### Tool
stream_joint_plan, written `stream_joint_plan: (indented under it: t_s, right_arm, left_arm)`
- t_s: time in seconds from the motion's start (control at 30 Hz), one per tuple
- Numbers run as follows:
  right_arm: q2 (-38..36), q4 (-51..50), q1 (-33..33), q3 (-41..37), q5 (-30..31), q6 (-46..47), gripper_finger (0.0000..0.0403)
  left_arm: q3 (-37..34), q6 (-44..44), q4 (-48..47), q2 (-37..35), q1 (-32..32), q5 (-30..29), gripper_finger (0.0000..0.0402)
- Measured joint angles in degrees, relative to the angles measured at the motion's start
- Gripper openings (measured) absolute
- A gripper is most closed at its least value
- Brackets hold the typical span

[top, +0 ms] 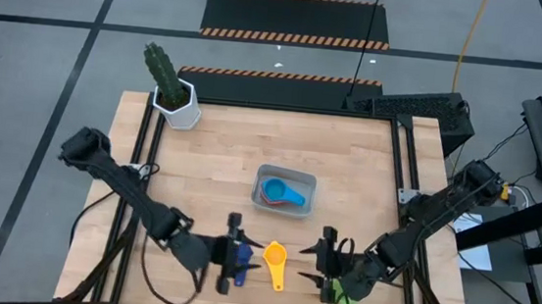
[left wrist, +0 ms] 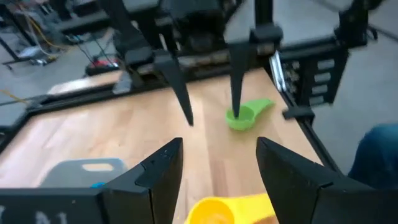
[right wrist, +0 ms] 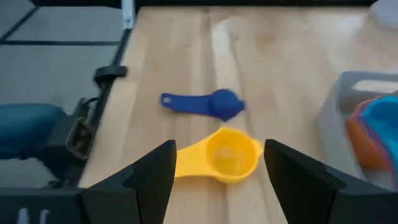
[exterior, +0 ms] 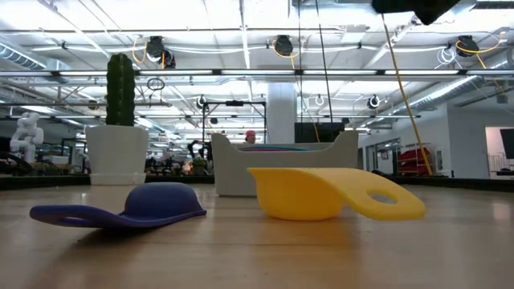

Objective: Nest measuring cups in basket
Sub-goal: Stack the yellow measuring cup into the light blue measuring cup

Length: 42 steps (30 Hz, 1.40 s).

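Nested cups in the basket (top: 308, 184) are only partly seen: light blue (top: 282, 192) over red. Yellow cup (top: 275, 262) lies between the parted left end effector (top: 233, 255) and right end effector (top: 323, 263); navy (exterior: 128, 210) and green (left wrist: 246, 114) cups are partly hidden from above.

basket (top: 286, 178) sits mid-table with cups (top: 281, 193) nested inside; nearer the front edge three more cups lie apart in a row (top: 274, 264), only the middle one between the grippers.
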Motion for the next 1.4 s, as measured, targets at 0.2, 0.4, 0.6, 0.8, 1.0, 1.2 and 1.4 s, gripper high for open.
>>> stream_joint_plan:
  t_s: [0.2,0.4,0.6,0.8,1.0,1.2,1.4]
  right_arm:
    - [2.1,0.3,0.8,0.0,-2.2,8.2,0.0238]
    - [6.3,7.4,3.4,0.0,-2.0,10.3,0.0238]
    - [10.1,15.8,6.1,0.0,-2.2,8.8,0.0238]
    - [11.0,15.9,7.5,0.0,-2.1,11.3,0.0238]
    - [11.0,16.0,7.6,0.0,-2.0,11.6,0.0238]
    - [11.0,15.9,7.5,0.0,-2.0,11.6,0.0238]
    - [11.0,15.6,7.5,0.0,-2.0,11.5,0.0238]
  left_arm:
    - [7.8,-1.1,-9.0,7.2,-0.7,1.4,0.0207]
    - [10.9,0.6,-12.7,13.8,-0.7,1.6,0.0207]
    - [13.3,1.4,-15.4,18.2,-0.7,4.4,0.0207]
    - [16.4,3.1,-21.2,21.5,-0.2,5.2,0.0207]
    - [17.1,4.8,-23.5,24.0,2.2,9.0,0.0207]
    - [17.0,8.0,-25.5,25.4,4.8,12.2,0.0207]
    - [16.8,12.3,-26.1,26.7,6.9,12.9,0.0207]
